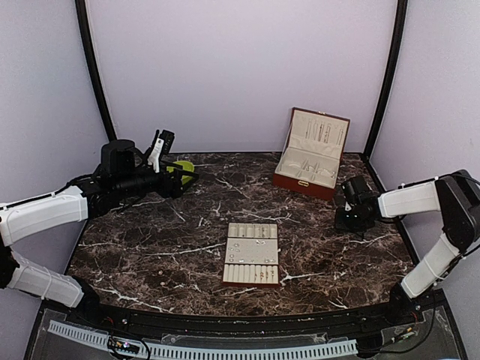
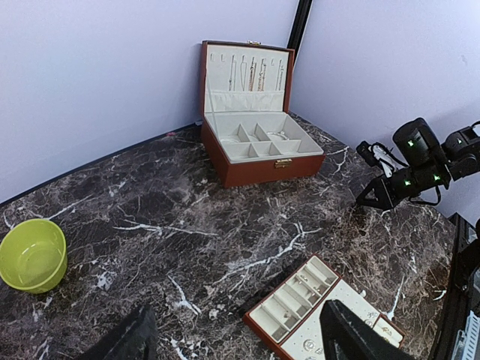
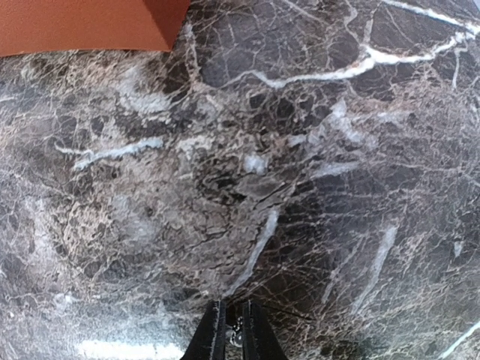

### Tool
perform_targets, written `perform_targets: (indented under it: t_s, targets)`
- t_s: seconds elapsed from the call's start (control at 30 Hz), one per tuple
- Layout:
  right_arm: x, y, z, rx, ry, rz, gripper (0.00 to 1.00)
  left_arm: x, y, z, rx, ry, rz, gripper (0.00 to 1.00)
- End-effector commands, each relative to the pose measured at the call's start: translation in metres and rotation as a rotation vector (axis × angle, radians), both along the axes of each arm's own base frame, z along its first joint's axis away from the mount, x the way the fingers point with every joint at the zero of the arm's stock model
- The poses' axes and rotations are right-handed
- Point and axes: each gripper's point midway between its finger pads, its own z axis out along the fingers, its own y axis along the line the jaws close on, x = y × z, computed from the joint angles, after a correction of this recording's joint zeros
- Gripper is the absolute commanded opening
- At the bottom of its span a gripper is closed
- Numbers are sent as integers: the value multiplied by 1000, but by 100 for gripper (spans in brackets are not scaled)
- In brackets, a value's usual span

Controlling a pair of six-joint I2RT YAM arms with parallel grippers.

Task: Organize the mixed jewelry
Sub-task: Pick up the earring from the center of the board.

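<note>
Dark marble veining fills the right wrist view, and that is our first worry: tiny silvery pieces all but vanish against the desk [image 3: 315, 150]. Seen from above, the right end effector [image 1: 349, 219] is down at the desk at about 3 o'clock from the tray [image 1: 228, 259], just off the near right corner of the open brown box [image 1: 300, 184]. Its fingers [image 3: 214, 334] stand narrow, nearly together, with a pale glint in the slit. We cannot tell whether a piece is pinched there or only marble shows through. The left end effector [image 1: 160, 142] hangs wide apart and empty at 10 o'clock, beside the green bowl [image 1: 182, 166].

The jewelry [image 1: 257, 276] we can make out sits in the tray's slots, at the desk's centre toward 6 o'clock. Fine chains [image 2: 251, 73] hang in the box lid at 1 o'clock.

We judge the risks so. A stud or ring pinched only at the fingertips could squirt out sideways or drop on the lift, then be lost on the busy pattern. Fingers pressed onto the stone could scrape. A carry toward the tray could clip its edge and jolt the pieces already in their slots.
</note>
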Motion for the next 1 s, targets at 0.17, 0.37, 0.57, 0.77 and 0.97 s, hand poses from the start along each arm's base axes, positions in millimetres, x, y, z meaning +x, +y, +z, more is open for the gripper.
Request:
perform_targets:
  t_s: [0.17,0.37,0.57,0.77,0.97]
  targets:
    - [-9,-7,-9,-65,52,-31,5,-1,2,2,-9,-11,-1,77]
    - [-3,2,5,-5,-5,-26,1,0,1,0,-4,-9,-1,77]
    - [0,6,14,27,-48,-14,0,1,1,-3,0,-4,0,77]
    - [-1,8,13,37,-53,-7,0,1,1,-3,4,-4,-3,77]
    - [1,39,33,124,-117,108,0,-7,-11,2,-23,-17,-85,77]
